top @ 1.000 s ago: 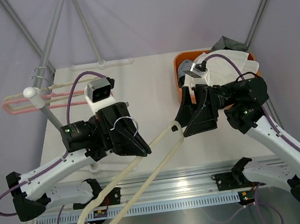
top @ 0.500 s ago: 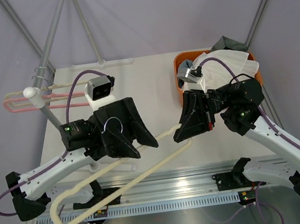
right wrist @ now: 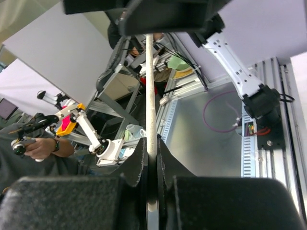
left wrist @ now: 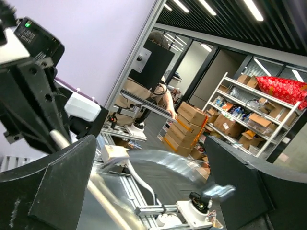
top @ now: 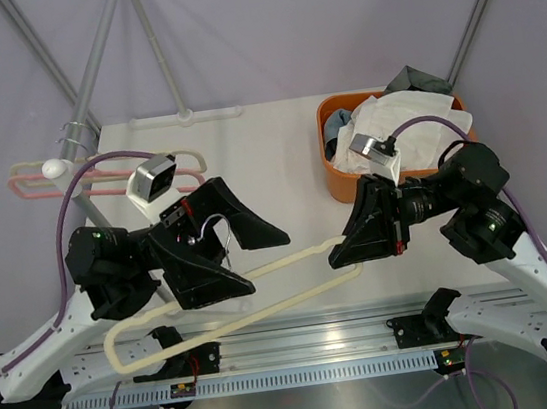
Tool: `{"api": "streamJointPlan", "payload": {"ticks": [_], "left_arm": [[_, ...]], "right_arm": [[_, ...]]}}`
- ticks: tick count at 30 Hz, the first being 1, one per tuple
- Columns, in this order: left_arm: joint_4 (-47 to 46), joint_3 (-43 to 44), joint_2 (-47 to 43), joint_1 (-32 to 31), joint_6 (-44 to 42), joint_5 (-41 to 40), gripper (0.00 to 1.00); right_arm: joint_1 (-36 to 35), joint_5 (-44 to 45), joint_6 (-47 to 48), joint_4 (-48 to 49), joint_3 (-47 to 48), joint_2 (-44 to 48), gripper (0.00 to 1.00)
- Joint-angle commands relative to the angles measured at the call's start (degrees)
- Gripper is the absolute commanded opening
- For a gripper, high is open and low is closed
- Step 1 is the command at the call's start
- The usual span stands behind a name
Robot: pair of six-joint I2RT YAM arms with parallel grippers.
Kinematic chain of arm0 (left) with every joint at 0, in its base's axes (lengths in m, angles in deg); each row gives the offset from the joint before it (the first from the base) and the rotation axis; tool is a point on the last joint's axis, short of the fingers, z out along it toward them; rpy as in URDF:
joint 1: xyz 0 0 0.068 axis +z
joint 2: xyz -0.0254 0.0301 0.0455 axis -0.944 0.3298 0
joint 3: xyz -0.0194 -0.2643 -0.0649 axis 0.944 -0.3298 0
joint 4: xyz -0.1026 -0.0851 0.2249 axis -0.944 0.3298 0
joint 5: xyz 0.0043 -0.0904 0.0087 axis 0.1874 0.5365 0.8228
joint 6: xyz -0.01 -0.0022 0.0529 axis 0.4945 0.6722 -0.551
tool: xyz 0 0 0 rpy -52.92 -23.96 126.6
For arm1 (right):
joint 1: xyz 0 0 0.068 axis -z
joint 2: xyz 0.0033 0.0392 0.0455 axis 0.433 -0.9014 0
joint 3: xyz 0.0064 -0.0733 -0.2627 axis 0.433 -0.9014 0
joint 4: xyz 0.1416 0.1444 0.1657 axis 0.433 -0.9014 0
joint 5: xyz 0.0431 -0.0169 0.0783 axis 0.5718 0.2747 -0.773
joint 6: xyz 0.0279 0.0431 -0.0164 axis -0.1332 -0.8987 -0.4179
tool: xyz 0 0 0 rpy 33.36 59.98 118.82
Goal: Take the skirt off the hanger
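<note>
A bare cream hanger (top: 219,323) lies slantwise between the arms, with no skirt on it. My right gripper (top: 346,253) is shut on the hanger's right end; in the right wrist view the cream bar (right wrist: 150,86) runs up out of the pinched jaws of my right gripper (right wrist: 152,165). My left gripper (top: 266,263) is open, its jaws either side of the wire hook (top: 219,234) without gripping it. In the left wrist view the hook (left wrist: 177,163) is a blur between the wide-apart fingers (left wrist: 53,191). A white garment (top: 398,117) lies in the orange basket (top: 334,171).
Pink hangers (top: 34,186) hang on a metal rack (top: 78,139) at the back left. The basket also holds grey and blue cloth. An aluminium rail (top: 302,347) runs along the near table edge between the arm bases.
My left gripper has opened and let go of the hook. My right gripper has shut on the hanger's right end. The hanger has swung to a flatter angle.
</note>
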Motion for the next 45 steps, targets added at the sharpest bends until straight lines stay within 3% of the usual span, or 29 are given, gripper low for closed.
{"api": "streamJointPlan", "payload": {"ticks": [1,5,8,15,24,35,40,41,45], "left_arm": [[-1.57,-0.39,-0.67,-0.16,-3.5,-0.13,0.99],[-1.49,-0.3,-1.81,-0.16,-5.17,0.75,0.99],[6.48,1.37,-3.3,-0.16,-9.73,-1.61,0.99],[27.84,5.59,-5.24,-0.16,-18.44,-15.66,0.99],[33.05,7.7,-4.71,-0.16,-20.47,-21.83,0.99],[36.31,12.01,-0.41,-0.16,-20.64,-26.32,0.99],[37.71,12.18,0.03,-0.16,-21.69,-27.37,0.85],[38.84,12.44,0.21,-0.16,-21.96,-27.64,0.78],[42.63,14.11,0.73,-0.16,-23.27,-28.69,0.69]], "right_arm": [[0.14,4.09,5.85,-8.1,0.7,0.22,0.0],[0.05,10.57,11.12,-16.58,1.92,2.34,0.0],[0.06,13.4,13.5,-20.74,2.46,4.53,0.0],[0.06,17.01,17.72,-31.2,5.7,8.84,0.0],[0.05,22.02,23.52,-43.86,10.01,10.25,0.0],[0.05,22.11,24.49,-46.41,9.4,11.66,0.0],[0.05,22.37,25.02,-47.3,11.24,11.39,0.0],[0.05,22.29,25.1,-47.47,11.42,11.31,0.0],[0.05,23.51,26.07,-49.05,13.17,10.69,0.0]]}}
